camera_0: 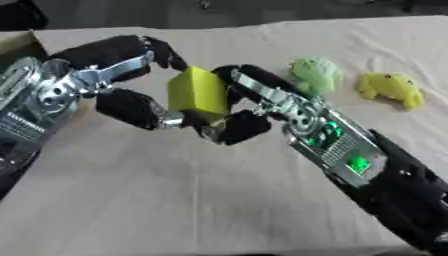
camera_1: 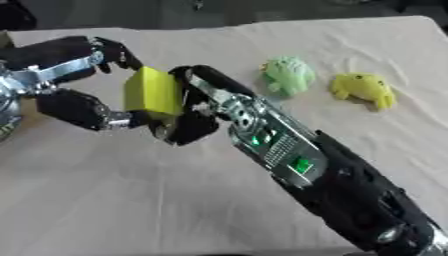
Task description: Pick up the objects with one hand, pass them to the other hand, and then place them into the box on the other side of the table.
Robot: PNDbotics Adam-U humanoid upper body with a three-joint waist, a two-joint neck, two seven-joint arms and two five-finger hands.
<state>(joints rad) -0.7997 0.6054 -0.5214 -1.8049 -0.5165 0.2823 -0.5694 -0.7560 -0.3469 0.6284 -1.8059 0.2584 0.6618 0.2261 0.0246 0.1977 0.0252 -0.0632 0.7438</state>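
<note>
Both hands meet on one yellow block [camera_0: 198,91] above the table's middle. In the left eye view, the left hand [camera_0: 105,85] reaches in from nine o'clock, its upper fingers curled over the block's top edge and its thumb tucked under the lower corner. The right hand [camera_0: 262,97] comes up from five o'clock, fingers curled against the block's right face, thumb below it. The block is held between the two hands, off the cloth. It is a plain, matte, box-shaped piece. The table [camera_0: 175,200] is covered with a beige cloth, lightly creased; beyond its far edge the room is dark and nothing there can be made out. At ten o'clock a corner of a cardboard box [camera_0: 19,44] shows.

In the right eye view, two soft toys lie on the cloth at one o'clock, apart from the hands: one pale green toy [camera_1: 289,75] and one yellow toy [camera_1: 363,89], just beside each other, not touching. Green lights glow on the silver back of the right hand.
</note>
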